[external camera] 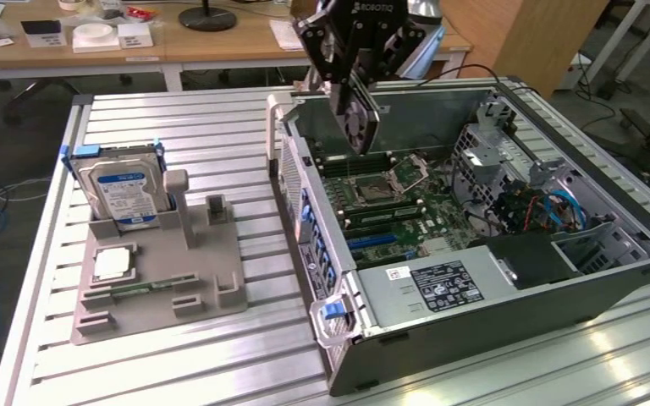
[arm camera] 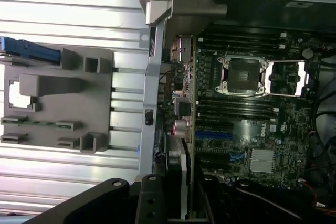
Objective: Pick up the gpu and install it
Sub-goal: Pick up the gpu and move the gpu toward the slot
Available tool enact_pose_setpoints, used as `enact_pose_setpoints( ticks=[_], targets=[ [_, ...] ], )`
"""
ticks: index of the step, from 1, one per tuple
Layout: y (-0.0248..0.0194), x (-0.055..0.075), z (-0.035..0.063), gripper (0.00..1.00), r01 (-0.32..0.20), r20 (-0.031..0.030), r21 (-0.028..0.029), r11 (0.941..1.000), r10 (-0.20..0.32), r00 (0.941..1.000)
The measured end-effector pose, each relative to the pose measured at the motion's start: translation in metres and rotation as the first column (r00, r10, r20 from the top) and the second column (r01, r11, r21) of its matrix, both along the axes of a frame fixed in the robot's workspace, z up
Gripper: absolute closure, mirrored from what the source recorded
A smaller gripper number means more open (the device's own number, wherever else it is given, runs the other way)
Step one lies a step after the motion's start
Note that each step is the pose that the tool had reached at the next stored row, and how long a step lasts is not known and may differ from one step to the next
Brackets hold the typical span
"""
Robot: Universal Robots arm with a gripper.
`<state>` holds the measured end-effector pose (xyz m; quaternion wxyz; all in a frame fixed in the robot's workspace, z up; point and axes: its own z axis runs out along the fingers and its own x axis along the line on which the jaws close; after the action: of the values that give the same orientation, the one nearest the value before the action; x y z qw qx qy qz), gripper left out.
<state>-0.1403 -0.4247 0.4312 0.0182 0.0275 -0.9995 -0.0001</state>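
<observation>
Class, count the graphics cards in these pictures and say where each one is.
1. The gpu is held on edge in the gripper, over the open case. Others may be hidden inside.

Twelve o'clock, exterior view: the gripper (external camera: pixel 354 85) is cropped by the frame's edge, its fingers (external camera: pixel 327 59) hiding the top of the gpu (external camera: pixel 361 118). At five o'clock, the power supply label (external camera: pixel 443 283) is too small to read.
</observation>
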Motion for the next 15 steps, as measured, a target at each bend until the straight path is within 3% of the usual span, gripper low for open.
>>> enact_pose_setpoints(
  ticks=[15],
  targets=[
    [0.0009, 0.045, -0.0066, 0.72, -0.003, 0.0, 0.0, 1.0, 0.003, 1.0]
  ],
)
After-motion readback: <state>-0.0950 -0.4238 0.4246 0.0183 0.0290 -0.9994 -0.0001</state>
